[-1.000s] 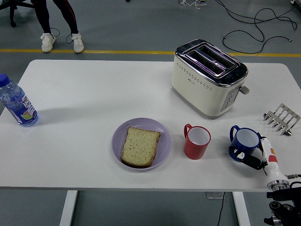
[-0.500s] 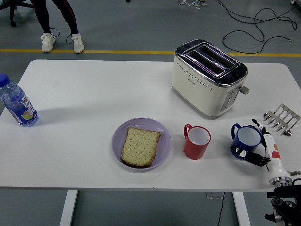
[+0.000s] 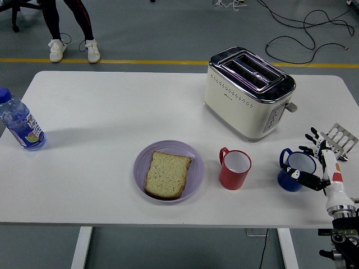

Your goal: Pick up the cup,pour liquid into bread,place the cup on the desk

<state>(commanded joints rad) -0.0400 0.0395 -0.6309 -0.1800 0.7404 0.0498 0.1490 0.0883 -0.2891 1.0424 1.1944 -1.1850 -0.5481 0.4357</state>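
Note:
A blue cup [image 3: 293,171] stands upright near the table's front right, its handle to the left. My right hand [image 3: 317,161] is at the cup's right side, with the black fingers [image 3: 312,136] spread behind its rim and the thumb [image 3: 309,180] against its front wall; it is open, not closed around the cup. A slice of bread [image 3: 167,174] lies on a purple plate [image 3: 196,157] at the front middle. A red cup [image 3: 234,168] stands between the plate and the blue cup. The left arm is out of view.
A cream toaster [image 3: 248,92] stands behind the cups. A metal toast rack [image 3: 338,140] is at the right edge, just behind my hand. A water bottle [image 3: 20,122] stands at the far left. A person's legs [image 3: 70,28] show beyond the table.
My right hand has moved up along the blue cup, its fingers spreading behind the rim. The blue cup has shifted slightly to the right.

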